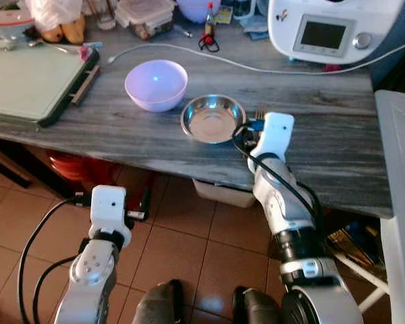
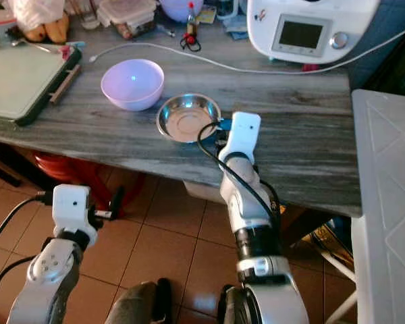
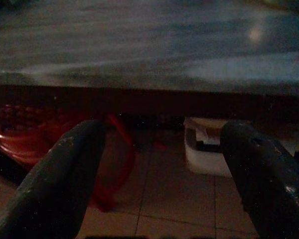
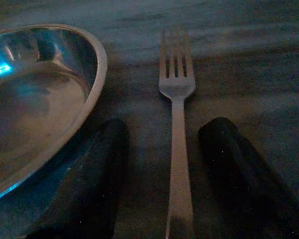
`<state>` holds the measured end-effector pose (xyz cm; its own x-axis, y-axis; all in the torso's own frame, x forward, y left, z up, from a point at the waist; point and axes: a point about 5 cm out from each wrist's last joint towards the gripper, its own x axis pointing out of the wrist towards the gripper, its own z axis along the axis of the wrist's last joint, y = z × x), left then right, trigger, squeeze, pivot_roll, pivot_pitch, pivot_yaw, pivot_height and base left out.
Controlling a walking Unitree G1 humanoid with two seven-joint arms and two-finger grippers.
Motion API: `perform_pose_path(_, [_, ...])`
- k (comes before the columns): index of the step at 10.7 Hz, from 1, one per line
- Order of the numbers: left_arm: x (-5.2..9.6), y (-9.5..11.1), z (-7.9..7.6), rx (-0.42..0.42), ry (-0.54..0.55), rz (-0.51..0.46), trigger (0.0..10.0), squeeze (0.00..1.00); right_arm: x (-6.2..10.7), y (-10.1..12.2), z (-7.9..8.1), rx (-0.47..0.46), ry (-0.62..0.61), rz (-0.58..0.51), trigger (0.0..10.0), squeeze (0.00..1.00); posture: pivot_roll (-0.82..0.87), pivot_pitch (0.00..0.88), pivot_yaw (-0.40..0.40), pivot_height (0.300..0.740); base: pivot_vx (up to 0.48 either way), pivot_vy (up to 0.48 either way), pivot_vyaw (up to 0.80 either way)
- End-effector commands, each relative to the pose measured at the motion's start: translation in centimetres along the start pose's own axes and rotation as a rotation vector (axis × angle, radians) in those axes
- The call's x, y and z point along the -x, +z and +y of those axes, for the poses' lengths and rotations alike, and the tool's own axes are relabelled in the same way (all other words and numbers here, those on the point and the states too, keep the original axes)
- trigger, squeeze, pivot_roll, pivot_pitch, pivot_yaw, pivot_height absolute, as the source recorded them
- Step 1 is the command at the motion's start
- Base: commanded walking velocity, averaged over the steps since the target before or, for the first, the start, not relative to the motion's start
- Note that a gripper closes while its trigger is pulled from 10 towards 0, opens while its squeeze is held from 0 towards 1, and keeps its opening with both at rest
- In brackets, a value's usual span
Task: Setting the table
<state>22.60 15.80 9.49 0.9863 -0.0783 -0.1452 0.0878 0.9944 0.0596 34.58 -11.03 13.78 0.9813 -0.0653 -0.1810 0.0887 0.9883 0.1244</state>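
Fork [image 4: 176, 124] lies flat on grey table [image 1: 337, 135], just beside steel bowl [image 1: 212, 119], between spread fingers of my R gripper [image 4: 164, 174], which has hold of nothing. Risk as I see it: near finger [image 4: 97, 169] sits close to bowl rim, so closing could nudge bowl or skid the fork. L gripper [image 3: 162, 174] open too, idle below table edge.

So the light's pretty dim here; the right hand [image 4: 167, 169] sits low over the grey wood-grain surface [image 4: 249, 59] with its two black fingers [image 4: 97, 174] spread apart; between them lies a slim silver metal fork [image 4: 175, 129], flat on the surface, tines pointing away from the hand, handle running back toward the camera; neither finger seems to touch it, there's a gap on both sides. Just beside one finger is a round shiny stainless steel bowl [image 4: 45, 99], its rim close to that finger; a small blue-green glint shows inside; the fork and bowl sit near each other but apart.
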Motion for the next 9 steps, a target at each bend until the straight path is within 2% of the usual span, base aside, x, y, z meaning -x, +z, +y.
perform_pose_path(1, [0.1,-0.2,0.2,0.009,0.016,-0.008,10.0,0.0,0.6,-0.2,-0.5,-0.019,0.007,-0.036,10.0,1.0,0.03,0.135,0.042,0.74,0.0,0.0,0.0])
perform_pose_path(3, [-0.4,-0.2,0.4,-0.002,0.072,-0.016,10.0,0.0,1.5,0.7,-1.4,0.009,0.02,-0.129,10.0,1.0,0.03,0.087,0.041,0.74,0.0,0.0,0.0])
perform_pose_path(4, [-0.7,-0.1,0.6,0.007,0.074,-0.023,10.0,0.0,2.2,0.9,-2.6,0.021,0.024,-0.165,10.0,0.97,0.02,0.067,0.04,0.74,0.0,0.0,0.0])
perform_pose_path(5, [-0.7,-0.2,0.7,0.006,0.078,-0.025,10.0,0.0,3.0,1.2,-3.3,0.06,0.05,-0.223,10.0,0.59,0.02,0.049,0.04,0.74,0.0,0.0,0.0])
perform_pose_path(6, [-0.8,-0.5,0.9,0.013,0.085,-0.022,10.0,0.0,4.1,0.5,-4.3,0.127,0.078,-0.235,10.0,0.0,0.01,0.027,0.04,0.74,0.0,0.0,0.0])
perform_pose_path(8, [-0.8,-0.4,1.4,0.013,0.113,-0.035,10.0,0.0,6.0,-0.2,-6.5,0.208,0.066,-0.236,10.0,0.0,-0.01,0.0,0.046,0.74,-0.255,0.0,0.0])
perform_pose_path(9, [-0.9,-0.5,1.5,0.013,0.117,-0.034,10.0,0.0,6.3,-0.8,-7.0,0.208,0.048,-0.21,10.0,0.0,-0.02,0.0,0.047,0.74,-0.255,0.0,0.0])
